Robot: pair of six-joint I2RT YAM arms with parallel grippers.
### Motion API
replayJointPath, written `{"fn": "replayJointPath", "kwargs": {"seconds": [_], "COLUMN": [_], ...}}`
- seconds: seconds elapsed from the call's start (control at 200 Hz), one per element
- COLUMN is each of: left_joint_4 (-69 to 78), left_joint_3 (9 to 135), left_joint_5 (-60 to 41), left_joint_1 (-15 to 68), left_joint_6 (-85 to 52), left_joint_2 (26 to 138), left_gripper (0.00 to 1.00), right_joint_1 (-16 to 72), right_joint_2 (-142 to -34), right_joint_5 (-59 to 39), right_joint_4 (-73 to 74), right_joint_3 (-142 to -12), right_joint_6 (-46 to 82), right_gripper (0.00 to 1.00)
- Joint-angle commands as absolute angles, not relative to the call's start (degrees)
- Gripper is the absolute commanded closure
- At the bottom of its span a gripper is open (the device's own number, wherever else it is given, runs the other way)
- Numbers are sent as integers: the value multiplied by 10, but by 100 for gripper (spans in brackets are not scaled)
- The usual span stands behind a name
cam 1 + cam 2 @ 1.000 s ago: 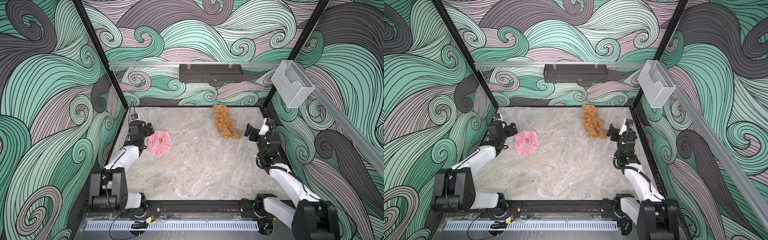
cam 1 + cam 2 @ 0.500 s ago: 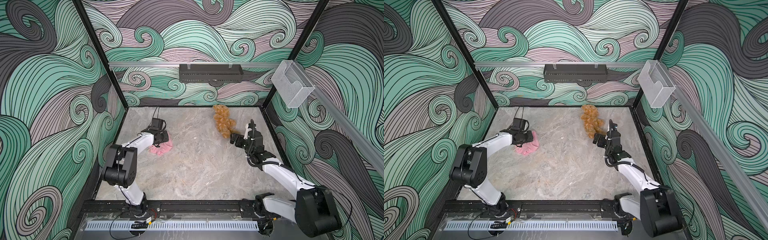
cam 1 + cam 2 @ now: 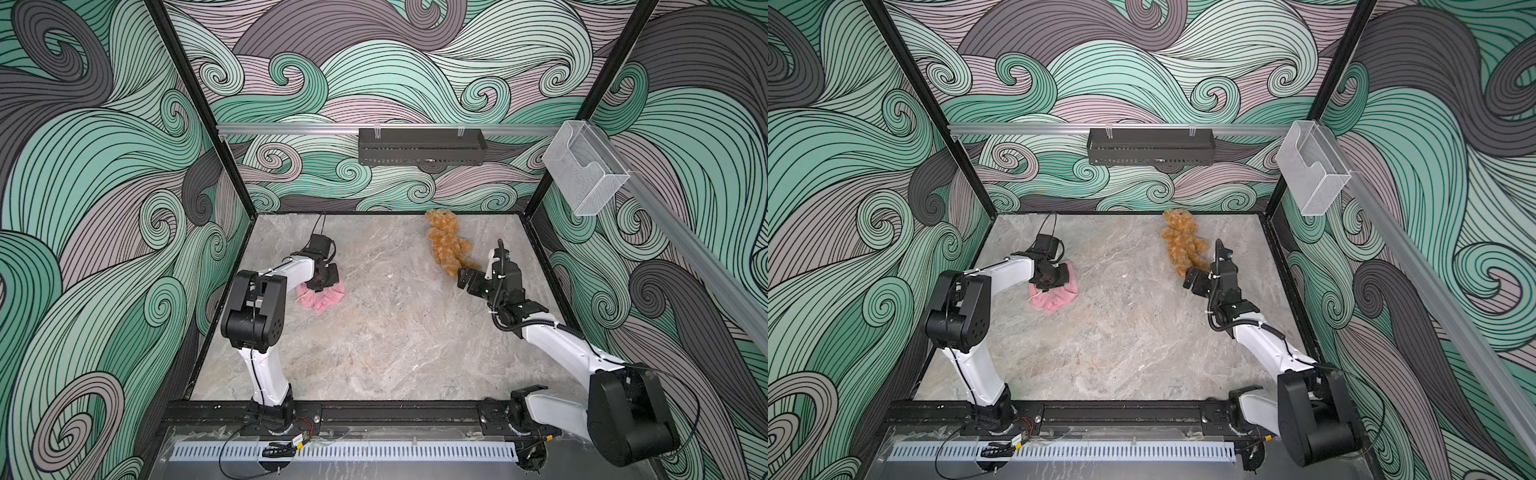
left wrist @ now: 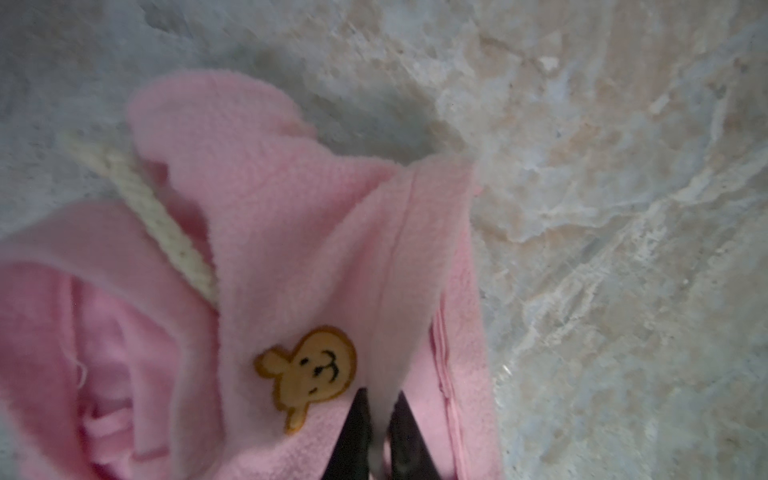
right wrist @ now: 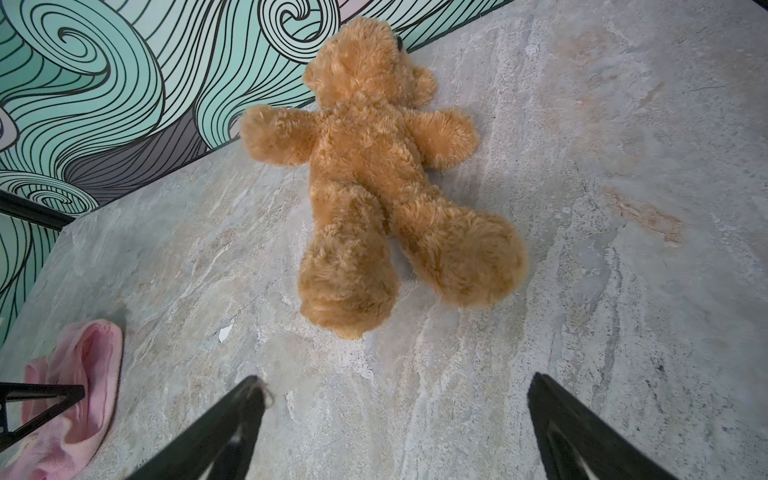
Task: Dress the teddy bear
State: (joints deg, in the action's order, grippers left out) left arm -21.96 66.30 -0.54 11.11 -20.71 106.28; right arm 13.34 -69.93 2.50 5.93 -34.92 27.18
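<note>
Pink fleece is now pinched. Over the last second the left gripper (image 4: 381, 397) has come in from the left edge of the table (image 3: 374, 332), and its jaws have gone from wide to closed on a fold of the pink garment (image 4: 291, 232), just beside the bear-face patch (image 4: 316, 370). The right gripper (image 5: 397, 378) has swung in as well. Its fingers are spread wide and hold nothing, with the feet of the teddy bear (image 5: 374, 166) just ahead of them.

I judge that the clothing is secured but the bear is not yet held, so the dressing itself has not begun.

The bear lies flat with its limbs spread, at the far right of the table (head close to the patterned back wall (image 3: 395, 195)). A grasp from the feet end looks easier than one from behind it. The garment sits toward the left side, well apart from the bear. Bare marble lies between them, which seems the natural place to bring the two together.
</note>
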Motion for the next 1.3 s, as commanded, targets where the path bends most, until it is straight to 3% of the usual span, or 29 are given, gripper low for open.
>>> {"fn": "replayJointPath", "kwargs": {"seconds": [0.0, 0.165, 0.44, 0.74, 0.915, 1.031, 1.111, 1.296], "left_joint_4": [-174, -114, -99, -111, -109, -116, -125, -129], "left_joint_3": [666, 654, 648, 623, 612, 606, 603, 596], "left_joint_5": [-103, -230, -278, -279, -278, -265, -242, -182], "left_joint_1": [155, 222, 243, 243, 243, 243, 243, 255], "left_joint_6": [-187, -171, -133, -107, -107, -102, -94, -82], "left_joint_2": [1041, 1037, 1014, 989, 985, 981, 979, 983], "left_gripper": [95, 99, 100, 100, 100, 100, 94, 77], "right_joint_1": [138, 182, 315, 332, 334, 335, 335, 335], "right_joint_2": [-690, -716, -856, -1032, -1125, -1163, -1173, -1158], "right_joint_5": [13, -30, -128, -187, -195, -203, -210, -214], "right_joint_4": [47, 87, 211, 272, 283, 286, 289, 290], "right_joint_3": [-353, -352, -384, -467, -539, -576, -587, -578], "right_joint_6": [284, 286, 256, 261, 268, 275, 295, 340], "right_gripper": [1, 1, 9, 27, 43, 70, 86, 92]}}
